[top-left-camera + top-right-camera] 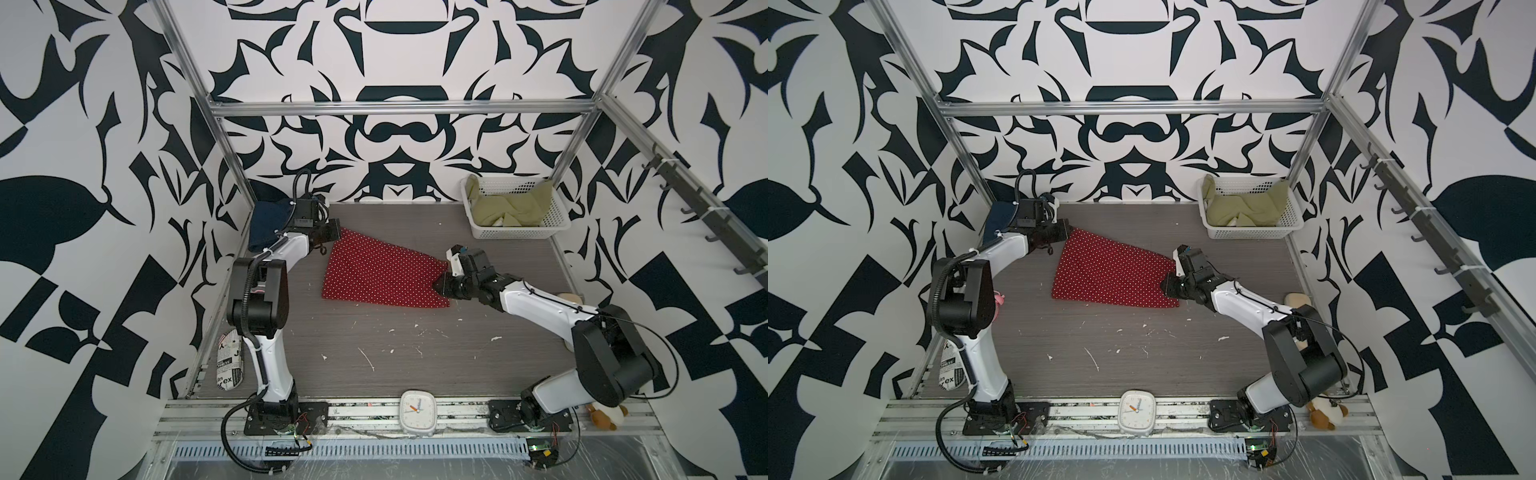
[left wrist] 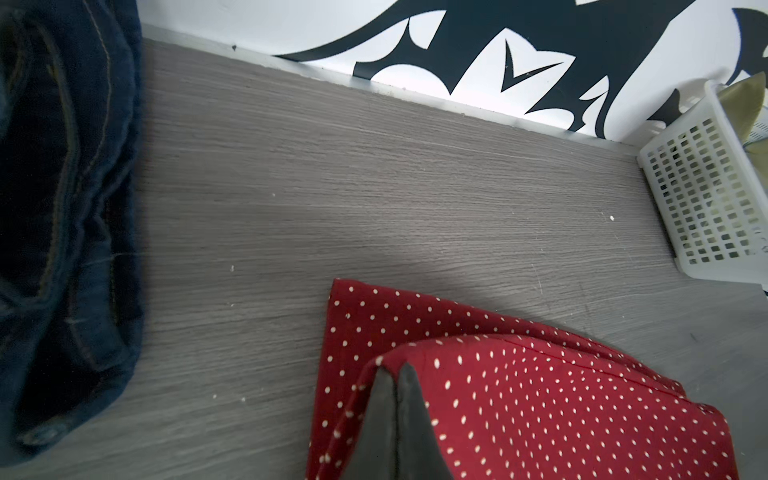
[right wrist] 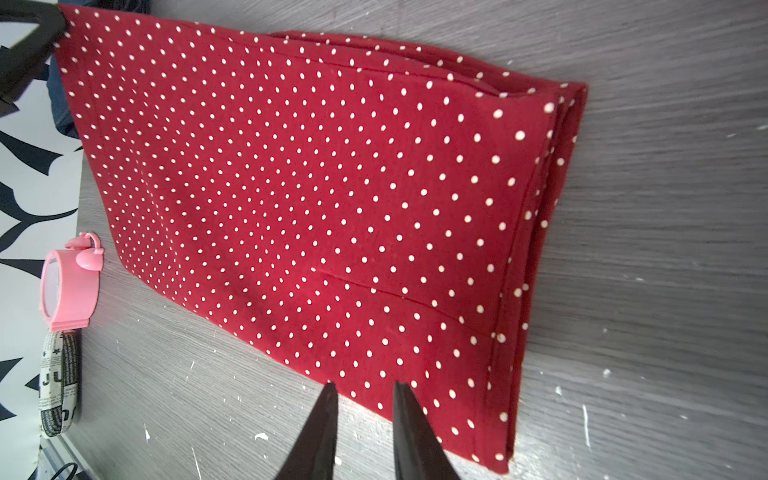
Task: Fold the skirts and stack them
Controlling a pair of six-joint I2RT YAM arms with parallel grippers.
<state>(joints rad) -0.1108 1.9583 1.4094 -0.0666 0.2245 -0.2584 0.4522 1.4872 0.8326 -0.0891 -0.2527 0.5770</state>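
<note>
The red skirt with white polka dots (image 1: 382, 274) (image 1: 1113, 274) lies folded in the middle of the table. My left gripper (image 1: 336, 233) (image 1: 1068, 232) (image 2: 395, 368) is shut on its far left corner, and the cloth (image 2: 540, 395) drapes over the fingertips. My right gripper (image 1: 442, 283) (image 1: 1165, 284) (image 3: 365, 385) hovers at the skirt's narrow right end (image 3: 311, 187), jaws slightly apart, holding nothing. The dark blue denim skirt (image 1: 268, 224) (image 1: 998, 218) (image 2: 62, 208) lies folded at the back left corner. The olive-green skirt (image 1: 511, 208) (image 1: 1246, 208) sits crumpled in the basket.
The white perforated basket (image 1: 519, 232) (image 1: 1250, 232) (image 2: 706, 199) stands at the back right. A white clock (image 1: 417, 411) sits on the front rail and a pink clock (image 3: 68, 282) by the left wall. A newsprint pouch (image 1: 228, 365) lies front left, a plush toy (image 1: 606, 415) front right.
</note>
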